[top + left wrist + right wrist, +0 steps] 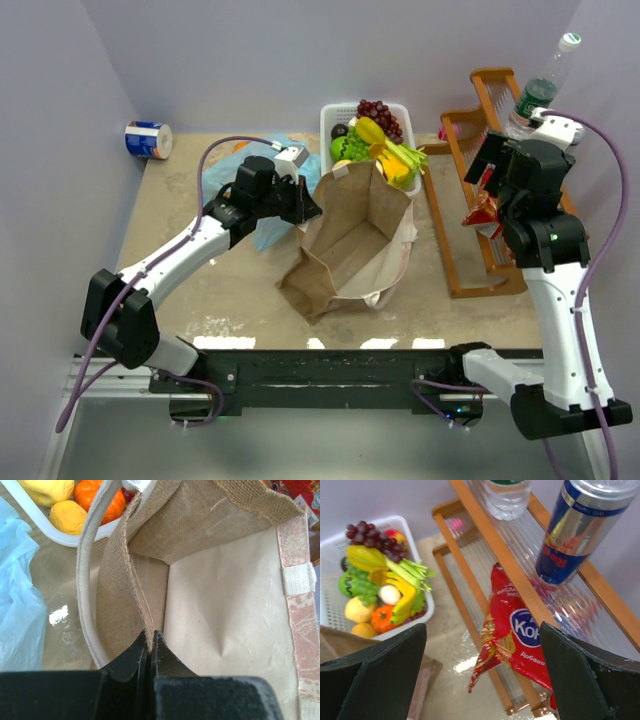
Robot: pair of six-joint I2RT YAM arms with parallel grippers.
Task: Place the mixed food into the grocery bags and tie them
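Black fingers of the left gripper point(150, 636) are seen closest in the left wrist view. They are pressed together w/ the edge of the brown bag point(225, 605) pinched btwn them, at the bag's near-left rim. The bag's white handle point(86, 580) is looped just left of the tips. The bag is stood open, mouth up, at the middle of the table point(230, 290). The blue plastic bag point(20, 610) is crumpled on the table left of the fingers, apart from them. The mixed food point(67, 516) is piled in the white basket point(45, 527) just behind the brown bag; grapes, banana, greens, orange & yellow pcs are made out. The left arm point(185, 250) is stretched diagonally fwd from its base, wrist turned toward the bag's left side.

The right gripper point(482, 630) is spread wide, gripping nothing. It is hung over the wooden rack point(487, 530) at the table's right side, above a red snack packet point(515, 630). A blue can point(570, 530) and a water bottle point(507, 497) are stood on the rack further on. The food is well apart from this gripper, to its left. The right arm point(555, 270) is raised upright from its base, wrist bent fwd and down.
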